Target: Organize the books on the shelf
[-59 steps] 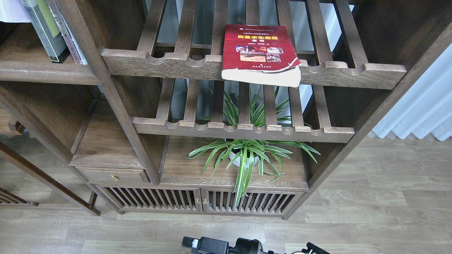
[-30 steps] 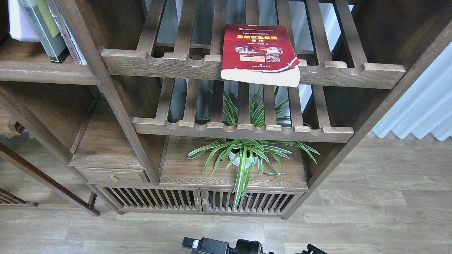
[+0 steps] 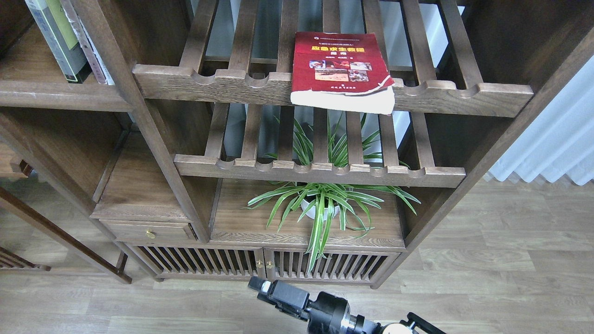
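The red book (image 3: 342,69) lies flat on the upper slatted rack (image 3: 325,90), overhanging its front rail, so we should take that overhang squarely; whether our gripper (image 3: 260,284) is spread, we cannot tell.

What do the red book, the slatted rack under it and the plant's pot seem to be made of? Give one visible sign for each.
Red book: paper, glossy card cover; curled corner, cream page block.
Slatted rack: dark-stained wood, matte; grain shows on its front rail.
Pot: smooth white, perhaps ceramic or plastic; leaves mostly hide it.
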### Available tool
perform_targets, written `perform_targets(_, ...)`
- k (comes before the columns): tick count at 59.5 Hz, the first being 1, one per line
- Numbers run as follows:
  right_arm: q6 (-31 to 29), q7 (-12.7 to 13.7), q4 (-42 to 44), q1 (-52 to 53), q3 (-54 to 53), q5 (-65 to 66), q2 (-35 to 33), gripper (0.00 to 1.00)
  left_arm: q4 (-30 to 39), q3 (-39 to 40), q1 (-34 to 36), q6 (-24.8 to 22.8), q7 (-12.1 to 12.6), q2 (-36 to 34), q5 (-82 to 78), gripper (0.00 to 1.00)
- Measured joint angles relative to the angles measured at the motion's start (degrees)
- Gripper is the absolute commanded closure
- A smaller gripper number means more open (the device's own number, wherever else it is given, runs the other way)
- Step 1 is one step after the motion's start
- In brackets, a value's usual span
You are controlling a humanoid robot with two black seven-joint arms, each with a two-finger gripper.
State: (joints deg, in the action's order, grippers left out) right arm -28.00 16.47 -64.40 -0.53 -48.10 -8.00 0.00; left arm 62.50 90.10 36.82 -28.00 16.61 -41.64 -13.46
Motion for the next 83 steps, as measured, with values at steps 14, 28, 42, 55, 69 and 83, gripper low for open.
perform_targets(14,0.0,-3.28,-5.67,0.04,-2.98,-0.01,0.0,0.01,7.89,4.41,-13.58,0.0,0.0,1.16,4.99,0.43)
perform_targets(28,0.0,-4.58,-10.9,0.1,-5.74,-0.02,0.0,0.02,15.12,6.71,-26.85,0.0,-0.02,6.95,5.9,0.35)
perform_targets(42,0.0,-4.64,-14.47,0.61,-6.88,0.61,0.0,0.04,15.68,6.73,-32.86,0.01,0.45,13.25,5.93,0.29)
perform_targets(55,0.0,-4.58,-18.22,2.91,-9.25,1.37,0.0,0.05,15.47,6.73,-36.17,0.01,0.14,15.21,5.9,0.25)
perform_targets(69,-0.01,-4.67,-18.5,9.47,-15.21,1.77,0.0,0.04,15.12,6.01,-37.94,0.01,0.1,17.87,5.89,0.25)
perform_targets(83,-0.01,-4.72,-17.96,13.42,-21.63,1.77,0.01,0.04,15.02,6.06,-38.91,0.01,0.16,18.6,5.9,0.23)
